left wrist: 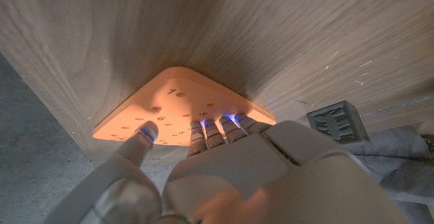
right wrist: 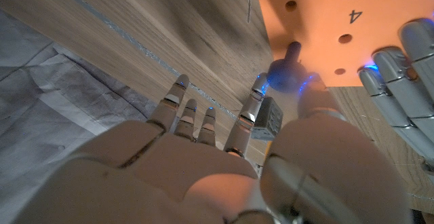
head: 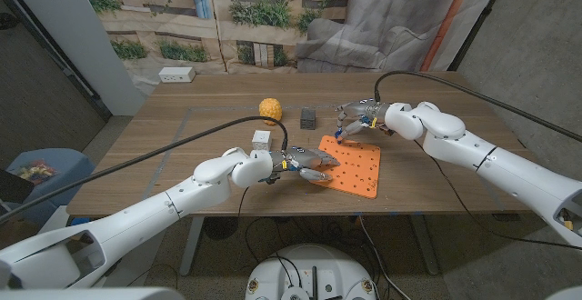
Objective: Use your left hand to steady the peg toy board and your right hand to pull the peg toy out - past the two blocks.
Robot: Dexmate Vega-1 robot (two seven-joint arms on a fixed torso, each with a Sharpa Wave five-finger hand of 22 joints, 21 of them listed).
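The orange peg board (head: 356, 168) lies on the wooden table, right of the middle. My left hand (head: 305, 162) presses its fingertips (left wrist: 215, 125) and thumb onto the board (left wrist: 169, 98) near its left edge, gripping nothing. My right hand (head: 359, 118) reaches down at the board's far left corner. There it pinches the blue peg toy (right wrist: 283, 76) between thumb and one finger, with the other fingers spread. The peg (head: 338, 139) shows its dark shaft against the board (right wrist: 319, 20); whether it stands in a hole is unclear.
A grey block (head: 307, 115) and a white block (head: 262, 138) stand left of the board, the grey one farther back. A yellow ball (head: 270, 109) lies beyond them. At the table's far edge sits a white power strip (head: 177, 75). Cables trail from both arms.
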